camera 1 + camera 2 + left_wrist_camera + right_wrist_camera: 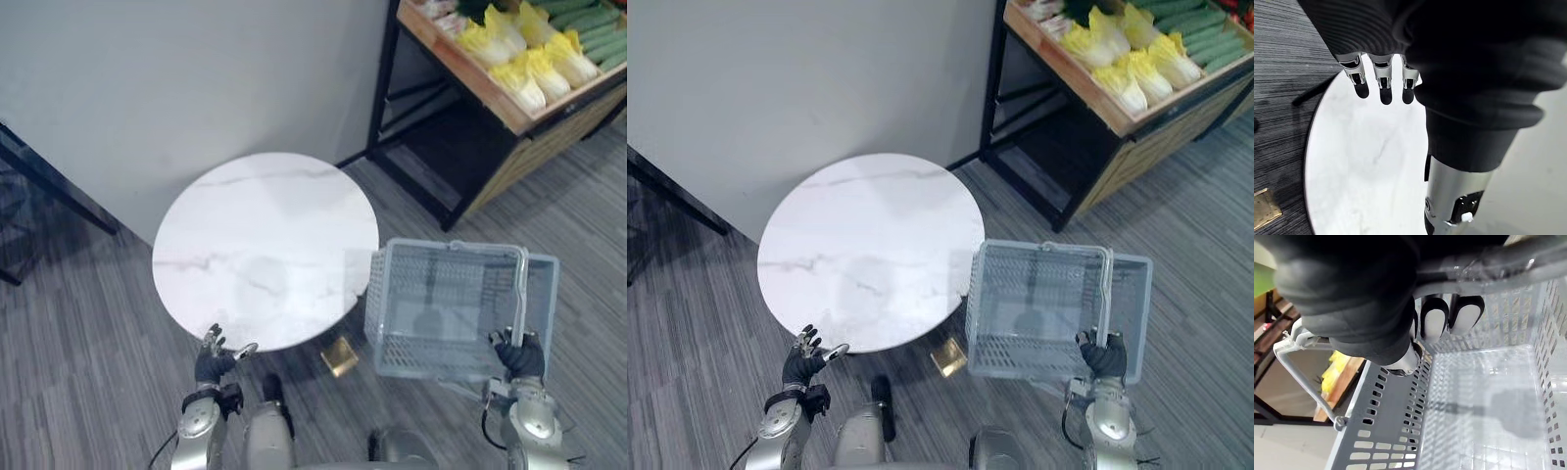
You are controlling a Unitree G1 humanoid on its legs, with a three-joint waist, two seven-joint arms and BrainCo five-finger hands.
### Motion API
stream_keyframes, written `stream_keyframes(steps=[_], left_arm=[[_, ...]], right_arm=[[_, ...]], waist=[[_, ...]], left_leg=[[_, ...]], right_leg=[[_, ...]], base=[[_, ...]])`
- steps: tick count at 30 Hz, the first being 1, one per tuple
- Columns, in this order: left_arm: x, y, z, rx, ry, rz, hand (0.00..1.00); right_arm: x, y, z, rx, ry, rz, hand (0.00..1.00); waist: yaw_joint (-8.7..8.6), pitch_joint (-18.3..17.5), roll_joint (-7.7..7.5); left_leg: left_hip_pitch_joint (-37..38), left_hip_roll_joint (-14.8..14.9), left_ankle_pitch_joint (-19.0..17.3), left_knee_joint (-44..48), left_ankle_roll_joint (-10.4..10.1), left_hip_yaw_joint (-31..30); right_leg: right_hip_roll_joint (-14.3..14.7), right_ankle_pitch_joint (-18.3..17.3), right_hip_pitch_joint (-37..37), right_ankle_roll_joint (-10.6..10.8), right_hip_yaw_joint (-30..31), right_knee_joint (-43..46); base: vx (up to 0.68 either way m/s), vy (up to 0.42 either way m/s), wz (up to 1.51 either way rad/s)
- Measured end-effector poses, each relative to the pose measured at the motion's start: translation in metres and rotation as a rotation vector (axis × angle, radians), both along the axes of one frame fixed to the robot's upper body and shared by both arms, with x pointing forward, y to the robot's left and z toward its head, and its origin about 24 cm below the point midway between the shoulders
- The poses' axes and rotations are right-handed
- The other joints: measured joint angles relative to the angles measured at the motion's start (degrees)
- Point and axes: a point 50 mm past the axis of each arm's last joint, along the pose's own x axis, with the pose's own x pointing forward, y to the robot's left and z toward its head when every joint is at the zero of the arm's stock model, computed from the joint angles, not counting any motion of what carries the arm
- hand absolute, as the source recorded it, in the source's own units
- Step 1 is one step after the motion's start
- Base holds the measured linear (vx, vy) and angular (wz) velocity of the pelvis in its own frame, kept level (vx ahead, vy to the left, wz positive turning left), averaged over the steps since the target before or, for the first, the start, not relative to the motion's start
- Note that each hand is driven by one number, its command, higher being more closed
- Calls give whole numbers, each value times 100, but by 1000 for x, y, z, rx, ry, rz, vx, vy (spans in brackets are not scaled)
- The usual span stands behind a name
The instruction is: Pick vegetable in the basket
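Observation:
A grey plastic basket (446, 305) hangs to the right of the round table, empty inside (1488, 401). My right hand (519, 357) is shut on its handle (519, 294), fingers (1436, 323) curled round the bar. Yellow-green cabbages (534, 61) and green cucumbers (593, 24) lie on a wooden shelf at the far right. My left hand (217, 360) hovers open at the near edge of the table, its fingers (1383, 83) straight and holding nothing.
A white marble round table (265, 245) stands ahead, by a grey wall. The produce shelf (509, 108) has a black metal frame and a lower ledge. A small brass-coloured table foot (340, 355) sits on the grey plank floor.

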Motion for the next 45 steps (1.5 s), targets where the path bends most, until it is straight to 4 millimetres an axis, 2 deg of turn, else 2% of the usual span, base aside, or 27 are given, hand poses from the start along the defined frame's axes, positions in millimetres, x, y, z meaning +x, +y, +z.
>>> stream_keyframes(steps=[2, 4, 9, 13, 14, 15, 16, 19, 21, 23, 25, 26, 27, 28, 29, 30, 32, 33, 37, 38, 39, 40, 41, 42, 43, 44, 45], left_arm=[[3, -1, 1, -2, -7, -1, 0], [2, -1, 0, 3, -1, -9, 0], [-3, -3, -8, 2, 43, -18, 0], [3, -3, -4, 7, 25, -19, 0], [3, -1, -4, 12, 25, -8, 0], [4, -1, -4, 15, 22, -2, 0], [6, 0, -2, 20, 17, 2, 0], [7, 8, 0, 46, 16, 4, 0], [8, 12, -1, 57, 25, 3, 0], [6, 13, -4, 61, 43, -1, 0], [7, 10, -9, 64, 70, -24, 0], [8, 8, -10, 69, 78, -39, 0], [10, 3, -11, 70, 84, -68, 0], [11, 1, -12, 70, 85, -78, 0], [12, -4, -12, 64, 86, -96, 0], [13, -9, -11, 60, 78, -114, 0], [14, -10, -9, 58, 64, -111, 0], [11, -9, -8, 58, 60, -105, 0], [-1, -12, -9, 51, 69, -102, 0], [-2, -12, -10, 53, 71, -99, 0], [-2, -11, -10, 55, 73, -96, 0], [-7, -7, -11, 65, 87, -85, 0], [-8, -6, -12, 70, 91, -80, 0], [-9, -6, -12, 70, 94, -81, 0], [-10, -6, -13, 72, 96, -84, 0], [-3, -6, -14, 74, 96, -89, 0], [0, -7, -13, 75, 92, -93, 0]], right_arm=[[-2, -2, -1, 3, 3, -15, 100], [-4, 2, -6, 28, 12, -19, 100], [-9, 4, -14, 52, 41, -30, 100], [-7, 8, -19, 81, 50, -27, 100], [-6, 11, -21, 91, 49, -25, 100], [-6, 11, -21, 93, 48, -25, 100], [-5, 12, -22, 103, 49, -26, 100], [-5, 12, -32, 129, 83, -33, 100], [-3, 12, -39, 145, 106, -34, 100], [0, 14, -42, 154, 116, -23, 100], [4, 13, -43, 146, 128, -1, 100], [4, 13, -44, 148, 134, 5, 100], [-1, 12, -47, 155, 157, 6, 100], [-3, 12, -49, 155, 169, 3, 100], [-7, 10, -50, 147, 186, -1, 100], [-6, 9, -48, 133, 186, 2, 100], [-3, 8, -41, 112, 158, -2, 100], [2, 9, -32, 93, 121, 12, 100], [14, 5, -11, 13, 61, 69, 100], [19, -1, -5, -34, 53, 86, 100], [21, -3, -2, -49, 52, 91, 100], [25, 0, -5, -55, 68, 118, 100], [26, 1, -7, -57, 77, 127, 100], [24, 3, -10, -58, 94, 135, 100], [19, 5, -18, -50, 125, 129, 100], [19, 7, -28, -34, 161, 127, 100], [20, 8, -32, -29, 182, 131, 100]], waist=[[0, -48, 60], [9, -18, -93], [-53, -37, -165], [-127, -17, -198], [-145, 7, -222], [-136, 18, -239], [-127, 64, -247], [-164, 97, -397], [-174, 117, -434], [-286, 114, -416], [-431, 124, -265], [-470, 138, -212], [-491, 143, -195], [-475, 151, -187], [-453, 161, -188], [-448, 172, -206], [-369, 173, -201], [-234, 197, -233], [-61, 215, -101], [37, 197, 38], [48, 176, 107], [182, 60, 111], [187, -5, 71], [171, -93, 8], [160, -182, -184], [89, -118, -429], [4, -81, -476]], left_leg=[[235, -119, -55, -877, -216, 28], [310, -249, 61, -1023, -246, 96], [433, -329, -29, -829, -120, 553], [465, -177, -334, -397, -67, 1149], [564, -59, -488, -214, -58, 1538], [617, -13, -535, -205, -68, 1745], [795, 75, -561, -238, -71, 2133], [1114, 154, -590, -358, -61, 3042], [1542, 149, -533, -469, -266, 3739], [1670, 150, -473, -508, -367, 3722], [1763, 293, -448, -311, -390, 3659], [1728, 483, -404, 62, -342, 3499], [1578, 879, -110, 1058, 91, 3051], [1500, 1027, 151, 1517, 395, 2780], [1276, 1144, 495, 2289, 467, 2109], [831, 987, 266, 2845, 224, 1383], [230, 637, -64, 3093, 198, 727], [-171, 389, -280, 2954, 187, 425], [-925, -304, -329, 1059, 55, -158], [-1043, -540, -138, -76, -193, -306], [-1081, -577, 45, -333, -147, -349], [-1055, -647, 308, -223, 104, -363], [-1075, -719, 328, -170, 209, -359], [-1047, -887, 336, -106, 450, -331], [-893, -1183, 268, -175, 615, -302], [-633, -1625, 38, -171, 837, -371], [-498, -1744, -32, -209, 929, -430]], right_leg=[[32, 73, -219, 58, -36, -11], [-36, 324, -222, 222, 55, -92], [12, 714, -192, 466, 523, -338], [235, 1040, -276, 551, 1100, -555], [357, 1124, -349, 517, 1332, -660], [334, 1034, -355, 322, 1214, -746], [153, 973, -384, 183, 698, -820], [-591, 925, -484, 76, -1211, -666], [-882, 929, -483, -77, -2307, -554], [-689, 1183, -611, -184, -2044, -546], [-354, 1091, -785, -243, -1714, -414], [-220, 1012, -777, -256, -1580, -368], [8, 911, -617, -375, -1344, -310], [103, 896, -482, -440, -1241, -317], [208, 837, -186, -560, -1052, -329], [251, 637, 10, -618, -847, -350], [265, 441, 171, -609, -550, -346], [264, 346, 312, -593, -355, -359], [224, 112, 797, -371, -62, -625], [268, 4, 965, -215, 63, -732], [310, -58, 1025, -160, 107, -746], [319, -189, 1106, -61, 349, -749], [251, -271, 1173, -11, 399, -754], [69, -449, 1240, 141, 367, -700], [-217, -641, 1146, 521, 365, -36], [-635, -577, 491, 1085, 471, 1848], [-741, -270, 188, 1108, 489, 2571]], base=[[-243, 111, 8], [-153, 87, -11], [-87, 96, -48], [-104, 101, -95], [-122, 82, -122], [-119, 82, -167], [-80, 21, -162], [-39, -4, -140], [116, -67, -170], [199, -133, -151], [200, -169, -133], [282, -155, -112], [306, -165, -107], [380, -180, -115], [310, -88, -95], [285, -36, -88], [272, 41, -84], [335, 90, -111], [268, 164, -73], [299, 238, -53], [423, 320, -79], [343, 238, -56], [477, 311, -39], [512, 285, 13], [615, 288, 55], [520, 196, 64], [639, 181, 79]])
